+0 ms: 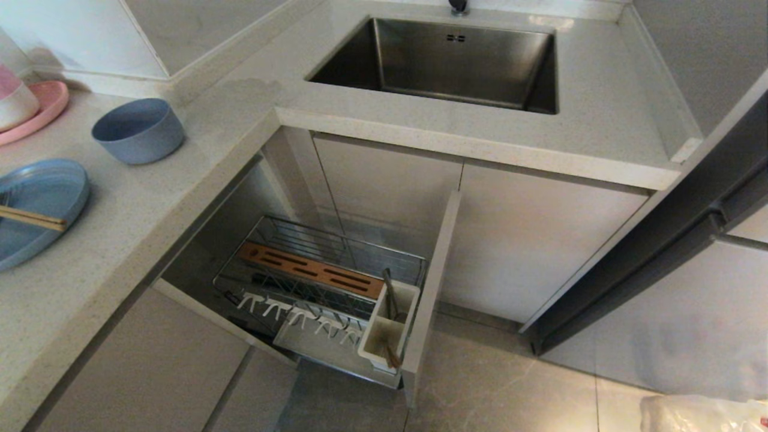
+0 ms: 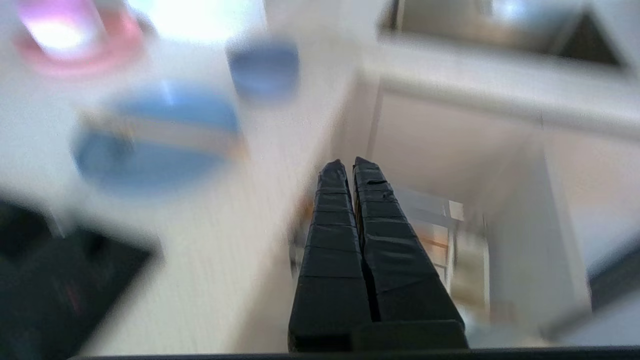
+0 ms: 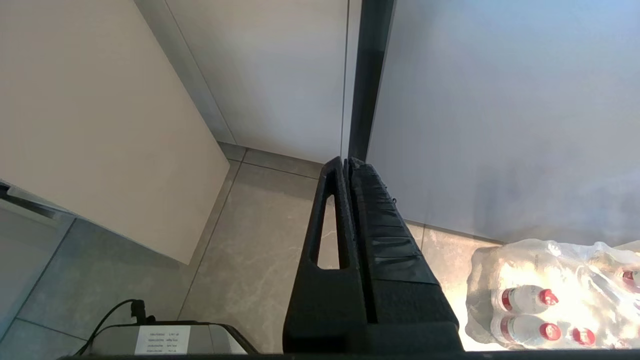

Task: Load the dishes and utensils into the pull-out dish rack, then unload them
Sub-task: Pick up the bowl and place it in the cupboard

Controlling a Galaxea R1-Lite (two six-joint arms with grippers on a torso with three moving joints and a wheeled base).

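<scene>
On the counter at the left sit a pale-blue bowl (image 1: pixel 139 130) and a pale-blue plate (image 1: pixel 36 207); wooden chopsticks (image 1: pixel 33 218) lie across the plate. Below the counter the dish rack (image 1: pixel 264 240) is pulled out. Its white cup (image 1: pixel 389 327) holds a slim grey utensil (image 1: pixel 390 294). Neither arm shows in the head view. My left gripper (image 2: pixel 347 162) is shut and empty, above the counter edge, with the plate (image 2: pixel 155 145), the bowl (image 2: pixel 264 67) and the rack (image 2: pixel 440 235) blurred beyond it. My right gripper (image 3: pixel 346 160) hangs shut and empty over the floor.
A steel sink (image 1: pixel 444 60) is set in the counter at the back. A pink plate (image 1: pixel 42 108) with a pink-and-white cup (image 1: pixel 12 99) stands far left. The rack's beige front panel (image 1: pixel 429 294) juts into the floor space. A wrapped pack of bottles (image 3: pixel 550 295) lies on the floor at right.
</scene>
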